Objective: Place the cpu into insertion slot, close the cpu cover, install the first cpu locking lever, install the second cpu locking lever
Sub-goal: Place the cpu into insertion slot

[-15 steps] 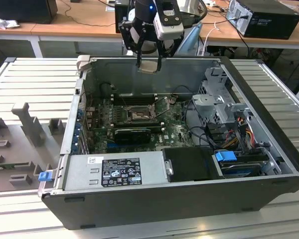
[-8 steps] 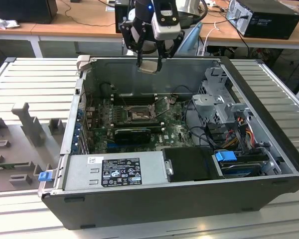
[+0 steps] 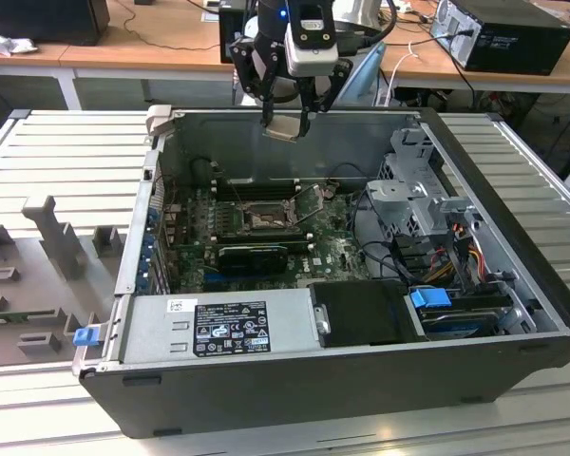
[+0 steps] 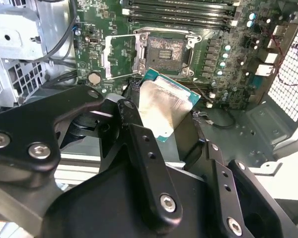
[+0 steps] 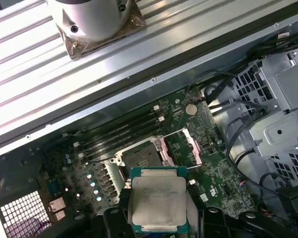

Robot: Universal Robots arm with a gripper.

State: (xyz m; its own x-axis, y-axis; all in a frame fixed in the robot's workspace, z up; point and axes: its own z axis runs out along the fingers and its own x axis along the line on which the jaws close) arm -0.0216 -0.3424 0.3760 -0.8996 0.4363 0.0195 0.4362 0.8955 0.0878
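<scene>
Closest in the second wrist view are the black links of the hand (image 4: 165, 119), its fingers pinching the edges of the cpu (image 4: 169, 104). The chip's metal top faces the wrist cameras. In the exterior view it hangs in the air over the far side of the open computer case (image 3: 266, 380). Down on the motherboard (image 3: 337, 252), the insertion slot (image 4: 165, 52) lies bare, and the cpu cover (image 4: 116, 57) is swung open just beside it.

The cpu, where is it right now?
The cpu is gripped in the pincer, hanging above the open computer case at the exterior view's upper middle, clear of the insertion slot below.
</scene>
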